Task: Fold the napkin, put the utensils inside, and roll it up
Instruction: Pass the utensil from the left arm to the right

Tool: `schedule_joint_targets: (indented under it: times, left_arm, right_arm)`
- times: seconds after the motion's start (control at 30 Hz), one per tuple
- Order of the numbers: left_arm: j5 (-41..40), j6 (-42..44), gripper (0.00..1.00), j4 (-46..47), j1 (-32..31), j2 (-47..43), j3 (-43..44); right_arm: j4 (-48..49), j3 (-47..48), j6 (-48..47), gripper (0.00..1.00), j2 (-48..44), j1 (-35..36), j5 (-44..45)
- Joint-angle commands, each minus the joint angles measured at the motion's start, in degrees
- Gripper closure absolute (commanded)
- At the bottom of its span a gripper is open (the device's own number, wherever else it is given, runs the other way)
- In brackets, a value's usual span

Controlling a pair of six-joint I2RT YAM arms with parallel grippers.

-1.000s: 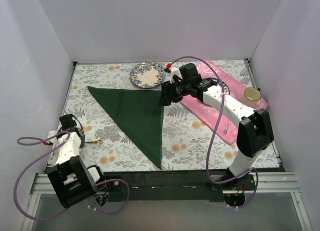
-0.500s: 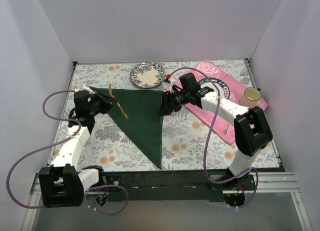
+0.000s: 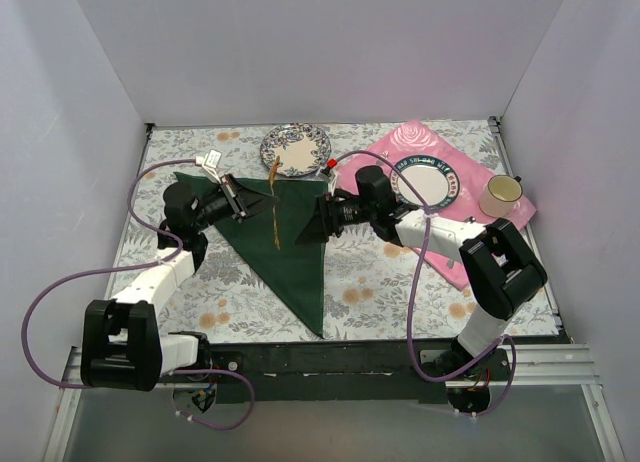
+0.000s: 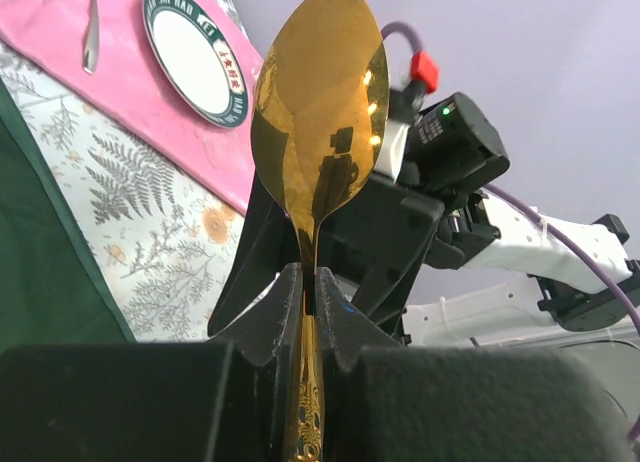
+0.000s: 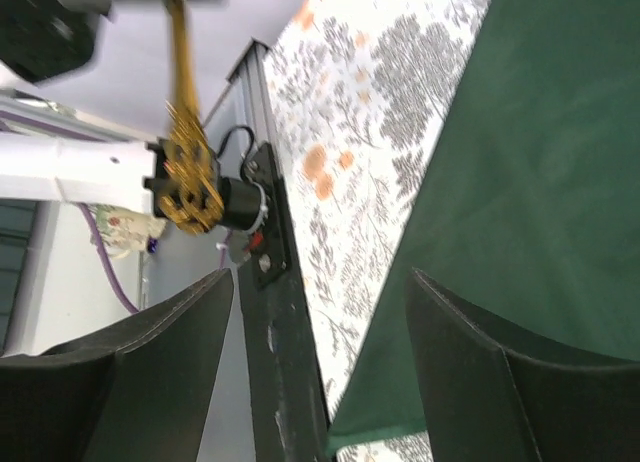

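Note:
The dark green napkin (image 3: 285,232) lies folded in a triangle on the floral tablecloth. My left gripper (image 3: 255,200) hangs above its upper part, shut on a gold spoon (image 3: 274,222). In the left wrist view the spoon's handle is pinched between the fingers (image 4: 310,302), and its bowl (image 4: 320,112) points to the back. My right gripper (image 3: 318,222) is open and empty over the napkin's right edge. In the right wrist view its fingers (image 5: 150,382) are spread wide above the napkin (image 5: 540,182), and the gold spoon (image 5: 185,132) shows at upper left.
A floral plate (image 3: 295,149) sits behind the napkin. A pink placemat (image 3: 480,217) at right carries a green-rimmed white plate (image 3: 425,180), a cup (image 3: 502,190) and a silver utensil (image 3: 455,252). White walls enclose the table.
My left arm has swung from the near left corner to above the napkin, carrying the gold spoon. My right gripper has shifted slightly along the napkin's right edge.

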Motion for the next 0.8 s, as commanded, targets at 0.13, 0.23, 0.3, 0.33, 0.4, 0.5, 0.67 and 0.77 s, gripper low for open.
schedule_joint_targets:
  times: [0.13,0.23,0.3,0.33,0.4,0.5,0.67,0.77]
  left_arm:
    - [-0.7,-7.7,1.0,14.3,-2.1,1.1,-4.3]
    - [-1.0,-9.7,1.0,18.3,-3.4,2.5,-4.8]
    - [-1.0,-10.2,1.0,19.5,-3.9,3.1,-5.1]
    - [-1.4,-10.2,1.0,19.7,-3.9,3.2,-5.2]
    - [-2.0,-10.3,1.0,20.0,-3.9,3.0,-5.3]
    - [-2.2,-9.9,1.0,20.1,-3.9,3.2,-5.1]
    - [-2.1,-8.1,1.0,18.3,-3.9,3.6,-4.6]
    - [-2.8,0.8,0.9,6.1,-3.9,2.0,-1.8]
  right_arm:
    - [24.3,-1.5,13.7,0.25,-1.2,3.0,2.4]
    - [29.0,0.0,18.0,0.3,1.8,4.1,1.1]
    - [31.4,0.6,20.2,0.35,2.6,4.8,0.0]
    - [31.6,0.5,20.5,0.37,3.2,5.1,-0.2]
    - [31.4,-0.6,20.7,0.41,3.1,5.7,0.3]
    - [31.9,-2.2,20.5,0.51,2.6,6.0,0.6]
    - [32.4,-2.1,21.1,0.99,3.3,6.1,-0.4]
    - [24.6,-0.5,18.2,0.99,2.9,6.2,-0.4]
